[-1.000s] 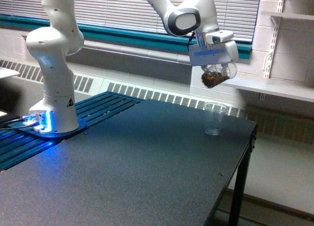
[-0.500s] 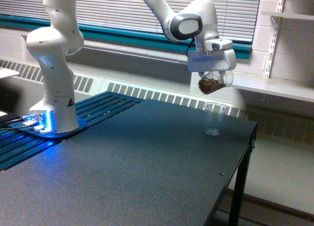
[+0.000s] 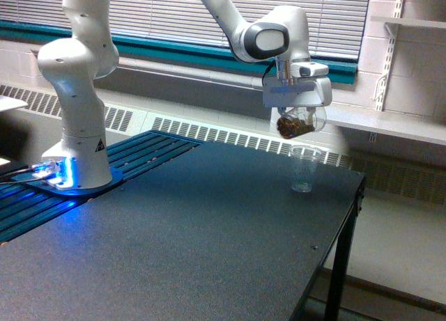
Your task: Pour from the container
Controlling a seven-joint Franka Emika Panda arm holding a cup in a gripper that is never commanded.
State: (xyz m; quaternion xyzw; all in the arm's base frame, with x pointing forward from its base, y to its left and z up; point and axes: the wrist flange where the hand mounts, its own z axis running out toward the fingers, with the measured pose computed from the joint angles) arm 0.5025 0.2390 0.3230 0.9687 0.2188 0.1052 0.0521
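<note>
Tool (image 3: 298, 116) holds container (image 3: 295, 124) above ribbed cup (image 3: 304, 169).

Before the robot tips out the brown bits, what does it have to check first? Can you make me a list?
1. Gripper holding the container: ok, held in the air.
2. Brown bits inside the container: ok, they show through it.
3. Ribbed cup standing upright on the table: ok.
4. Container right over the ribbed cup: cannot tell; it looks a little toward the exterior view's left, and depth is unclear from one view.
5. Ribbed cup has room: looks ok, nothing brown shows inside it.
</note>
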